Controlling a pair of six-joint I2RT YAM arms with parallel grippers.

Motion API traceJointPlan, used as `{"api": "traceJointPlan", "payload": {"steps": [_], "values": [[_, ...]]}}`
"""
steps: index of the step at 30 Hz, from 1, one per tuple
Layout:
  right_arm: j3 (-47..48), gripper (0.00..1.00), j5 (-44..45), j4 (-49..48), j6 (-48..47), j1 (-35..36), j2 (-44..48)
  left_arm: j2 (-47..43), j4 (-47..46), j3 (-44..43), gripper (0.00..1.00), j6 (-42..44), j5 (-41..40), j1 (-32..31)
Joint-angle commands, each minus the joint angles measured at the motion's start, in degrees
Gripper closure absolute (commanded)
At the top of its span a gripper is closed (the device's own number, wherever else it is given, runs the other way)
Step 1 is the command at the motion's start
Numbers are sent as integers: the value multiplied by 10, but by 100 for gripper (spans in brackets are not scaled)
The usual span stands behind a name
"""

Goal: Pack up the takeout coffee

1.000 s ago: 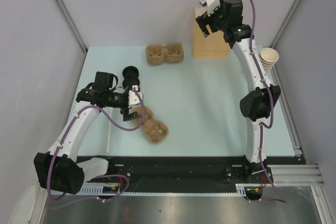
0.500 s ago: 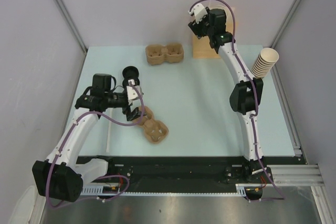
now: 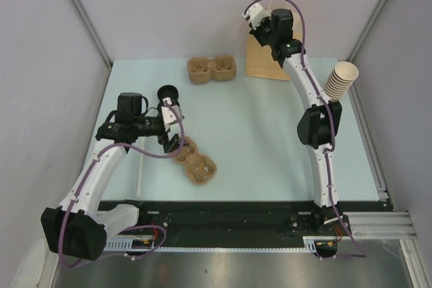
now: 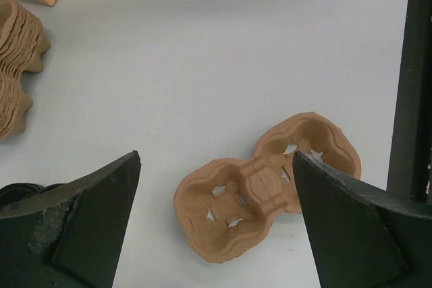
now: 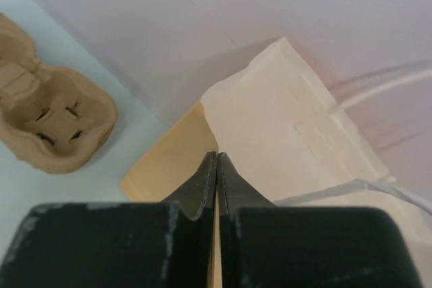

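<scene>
Right end effector (image 5: 217, 158) apparently pinches the paper bag (image 5: 273, 119) edge

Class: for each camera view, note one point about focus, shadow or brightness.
Top external: even, soft light, only faint shadows on the table. Left wrist: pulp tray sharp, end effector fingers dark. Right wrist: paper bag pale, nearly washed out; closed fingers soft-edged.

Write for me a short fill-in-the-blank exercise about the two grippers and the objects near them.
1. The right gripper is ____ on the edge of the paper bag.
2. The left gripper is ____ above the single pulp tray, not touching it.
3. That tray has ____ cup wells.
Missing words: shut; open; two.
</scene>
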State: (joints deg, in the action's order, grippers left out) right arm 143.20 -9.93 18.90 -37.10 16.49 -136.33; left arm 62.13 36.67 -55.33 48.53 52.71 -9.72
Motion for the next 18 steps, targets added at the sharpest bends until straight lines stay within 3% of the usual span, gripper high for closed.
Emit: {"api": "traceJointPlan", "payload": {"steps": [1, 12, 18], "values": [[-17, 100, -59, 32, 0, -6, 109, -7, -36, -34, 0, -49, 13, 1], [-87, 100, -197, 177, 1, -22, 246, 4, -94, -65, 0, -140, -3, 1], [-249, 100, -272, 241, -95, 2, 390, 13, -161, -91, 0, -265, -47, 2]]}}
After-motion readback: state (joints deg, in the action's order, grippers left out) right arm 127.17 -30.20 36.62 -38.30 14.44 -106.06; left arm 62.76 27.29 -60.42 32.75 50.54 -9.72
